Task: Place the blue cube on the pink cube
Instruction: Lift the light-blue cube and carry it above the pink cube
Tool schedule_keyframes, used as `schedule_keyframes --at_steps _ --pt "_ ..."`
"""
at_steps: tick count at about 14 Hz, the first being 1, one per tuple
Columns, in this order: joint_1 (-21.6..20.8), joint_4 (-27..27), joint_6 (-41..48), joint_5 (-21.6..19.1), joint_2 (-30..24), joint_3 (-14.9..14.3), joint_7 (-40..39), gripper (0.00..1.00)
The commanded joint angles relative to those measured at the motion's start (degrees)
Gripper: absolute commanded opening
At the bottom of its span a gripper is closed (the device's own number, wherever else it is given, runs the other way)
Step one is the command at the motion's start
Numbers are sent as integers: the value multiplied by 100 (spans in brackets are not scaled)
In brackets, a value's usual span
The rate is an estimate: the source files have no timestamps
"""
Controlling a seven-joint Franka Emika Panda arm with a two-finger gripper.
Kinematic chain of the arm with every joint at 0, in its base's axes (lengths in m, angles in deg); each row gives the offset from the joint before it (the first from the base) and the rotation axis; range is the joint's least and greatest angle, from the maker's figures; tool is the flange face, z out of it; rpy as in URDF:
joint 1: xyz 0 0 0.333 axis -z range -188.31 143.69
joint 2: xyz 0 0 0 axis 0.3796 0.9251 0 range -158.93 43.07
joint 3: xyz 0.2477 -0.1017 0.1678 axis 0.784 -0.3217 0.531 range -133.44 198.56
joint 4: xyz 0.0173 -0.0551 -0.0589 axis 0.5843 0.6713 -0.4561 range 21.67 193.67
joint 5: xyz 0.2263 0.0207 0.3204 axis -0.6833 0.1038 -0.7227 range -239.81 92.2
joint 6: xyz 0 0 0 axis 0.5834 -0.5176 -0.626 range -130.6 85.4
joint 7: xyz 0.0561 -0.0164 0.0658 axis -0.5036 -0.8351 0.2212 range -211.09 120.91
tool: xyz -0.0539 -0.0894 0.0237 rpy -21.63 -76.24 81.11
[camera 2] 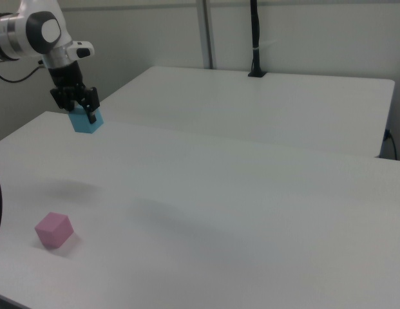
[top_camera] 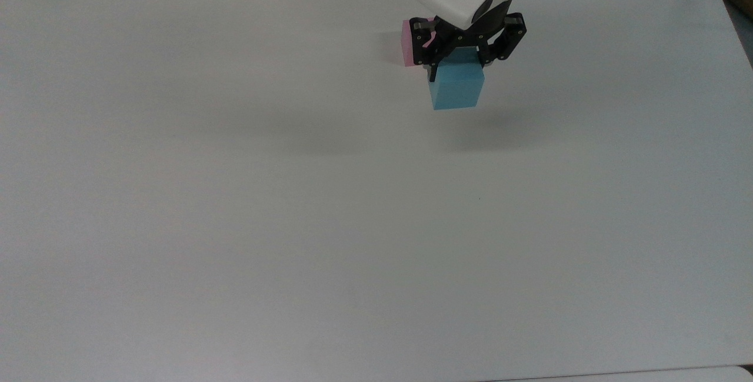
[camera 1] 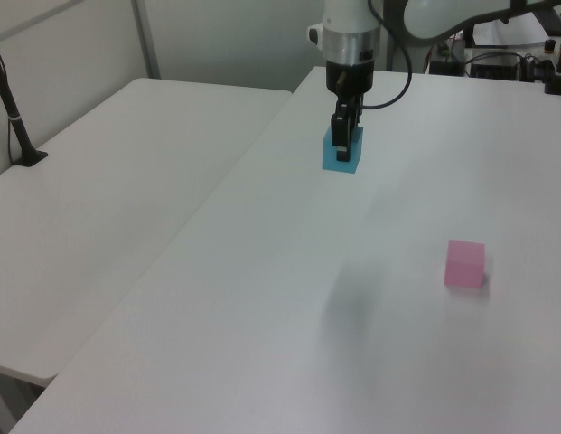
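Two cubes matter on my screens, and I take the views in turn. From the top view I see the fingers (top_camera: 462, 55) clamped on the blue cube (top_camera: 457, 87), which hangs clear of the white table (top_camera: 235, 193) with a soft shadow on the surface below it. The pink cube (top_camera: 407, 43) sits on the table just behind the black finger mounts, partly hidden by them, toward the top view's left of the blue cube.

From the left view I see the arm (camera 1: 350, 32) coming straight down, its fingers (camera 1: 343, 136) gripping the blue cube (camera 1: 341, 158) by its upper part. The cube is lifted high, and its shadow lies on the table (camera 1: 262, 344) well below it in this picture. The pink cube (camera 1: 465, 264) rests on the table well apart, toward the left view's right and nearer the camera.

From the right view I see the fingers (camera 2: 80, 109) closed on the blue cube (camera 2: 86, 121), held in the air at the right view's upper left. The pink cube (camera 2: 54, 230) stands on the table (camera 2: 251, 212) far beneath it, near the front edge, with a faint shadow between the two on the surface.
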Motion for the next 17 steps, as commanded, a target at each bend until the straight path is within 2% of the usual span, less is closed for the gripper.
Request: schedule_keyframes --at_steps 1,4,6,8,10,14,17 --pt "-13 1085 21 -172 -934 -1 -151 14" --pt "-66 2262 -417 -400 -1883 -1 -151 14" --pt "-110 2799 -489 -409 -2341 8 -151 14" --pt "-127 3335 -489 -601 -2806 34 -159 14" --pt "-154 3828 -498 -638 -3228 165 -151 14" --pt "-198 4724 -953 -761 -3713 368 33 14" --pt "-198 5165 -1402 -761 -3801 395 297 14"
